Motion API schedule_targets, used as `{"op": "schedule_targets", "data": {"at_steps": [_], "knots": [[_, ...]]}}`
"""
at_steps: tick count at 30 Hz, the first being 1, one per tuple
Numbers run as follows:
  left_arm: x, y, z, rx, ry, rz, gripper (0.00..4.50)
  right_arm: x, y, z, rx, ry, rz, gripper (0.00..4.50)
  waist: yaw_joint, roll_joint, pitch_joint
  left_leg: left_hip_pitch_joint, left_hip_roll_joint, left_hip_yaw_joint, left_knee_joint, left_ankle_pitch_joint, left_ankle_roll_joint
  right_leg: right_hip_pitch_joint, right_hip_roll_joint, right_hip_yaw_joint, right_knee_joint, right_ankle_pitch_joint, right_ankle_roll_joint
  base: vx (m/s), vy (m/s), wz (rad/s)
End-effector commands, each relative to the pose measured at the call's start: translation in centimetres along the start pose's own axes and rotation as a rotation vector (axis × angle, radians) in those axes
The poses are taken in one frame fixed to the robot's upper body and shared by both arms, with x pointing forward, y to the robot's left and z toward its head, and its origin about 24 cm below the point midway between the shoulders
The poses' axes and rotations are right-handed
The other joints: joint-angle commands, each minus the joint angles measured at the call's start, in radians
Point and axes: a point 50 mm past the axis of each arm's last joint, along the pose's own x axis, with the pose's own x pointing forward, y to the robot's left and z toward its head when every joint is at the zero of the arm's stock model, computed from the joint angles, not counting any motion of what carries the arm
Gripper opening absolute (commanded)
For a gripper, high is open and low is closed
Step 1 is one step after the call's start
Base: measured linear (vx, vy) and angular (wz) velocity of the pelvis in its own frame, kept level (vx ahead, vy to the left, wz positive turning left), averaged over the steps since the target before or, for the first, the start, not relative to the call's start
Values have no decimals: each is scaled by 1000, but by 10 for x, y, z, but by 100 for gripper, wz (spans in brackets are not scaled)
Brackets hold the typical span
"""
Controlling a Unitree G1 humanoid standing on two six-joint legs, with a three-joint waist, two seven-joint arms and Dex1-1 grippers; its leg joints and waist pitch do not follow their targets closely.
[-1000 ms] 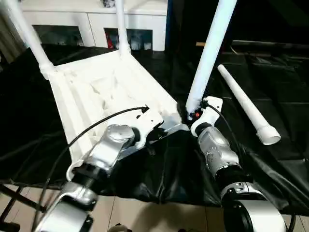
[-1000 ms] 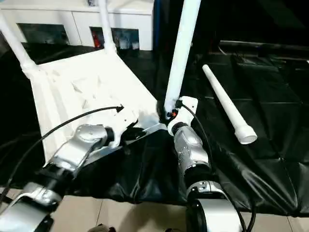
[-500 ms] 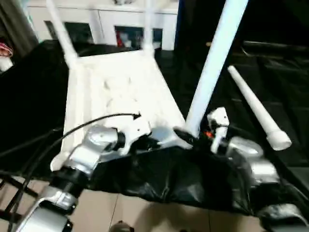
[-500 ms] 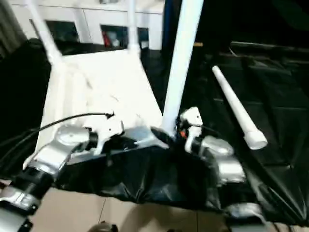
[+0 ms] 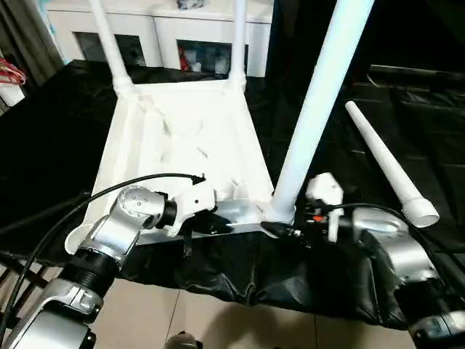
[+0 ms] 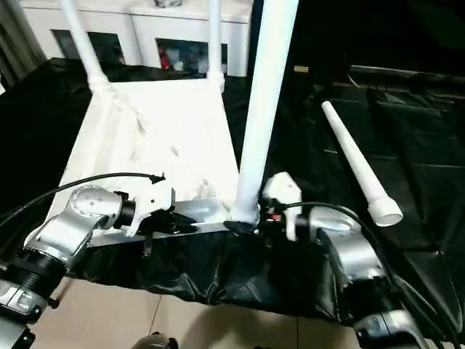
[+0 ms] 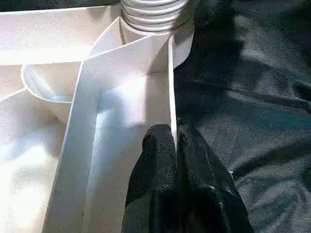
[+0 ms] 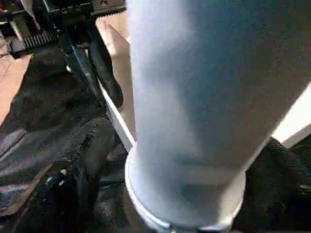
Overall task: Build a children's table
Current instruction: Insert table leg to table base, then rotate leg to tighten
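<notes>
The children's table lies upside down on black cloth, its white ribbed top [image 5: 182,145] facing up. Two legs [image 5: 109,36] [image 5: 238,36] stand in the far corners. A third leg [image 5: 320,94] rises from the near right corner socket. My right gripper [image 5: 280,225] reaches in from the right and is closed around that leg's base collar [image 8: 184,194], one finger on each side. My left gripper [image 7: 175,141] is shut on the top's near rim [image 7: 171,97], close to that corner. A loose leg [image 5: 385,160] lies on the cloth to the right.
A white cabinet with glass doors [image 5: 167,29] stands behind the work. The black cloth [image 5: 407,94] hangs over the near edge, with tiled floor [image 5: 218,320] below. A black cable [image 5: 109,193] arcs over my left forearm.
The view has shifted. My right forearm has swung from below the near right leg round to its right side, with the gripper staying at the leg's base. The left gripper keeps its hold on the rim.
</notes>
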Motion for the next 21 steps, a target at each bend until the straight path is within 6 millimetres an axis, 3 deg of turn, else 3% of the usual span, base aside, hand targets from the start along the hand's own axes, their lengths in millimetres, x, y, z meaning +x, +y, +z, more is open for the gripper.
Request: {"op": "schedule_targets", "data": {"at_steps": [1, 7, 15, 19, 21], "knots": [[4, -2, 2, 30, 15, -44, 0, 1, -2, 2, -15, 15, 9, 369, -2, -11, -75, 4, 29, -4, -58, -207, 42, 51, -82, 46, -68, -312, -161, 0, 0, 0], [2, -3, 0, 29, 18, -46, 0, 2, -1, 2, -11, 17, 29, 322, 1, -13, -79, 2, 28, -3, -54, -179, 49, 52, -81, 46, -59, -251, -171, 0, 0, 0], [3, -1, -3, 0, 16, -11, 0, 6, 2, -3, 31, -1, 2, 273, 2, -12, -79, 1, 27, -4, -54, -179, 48, 54, -81, 45, -60, -269, -166, 0, 0, 0], [11, 5, -2, -38, 21, 61, 0, 13, 2, -8, 95, -32, -91, 272, -1, -12, -74, 5, 25, -5, -58, -216, 31, 50, -83, 44, -71, -342, -149, 0, 0, 0], [32, 15, 9, -107, -3, 200, 0, 30, -5, -17, 174, -41, -343, 272, -7, -7, -69, 12, 26, -7, -62, -261, 12, 45, -84, 45, -81, -405, -140, 0, 0, 0]]}}
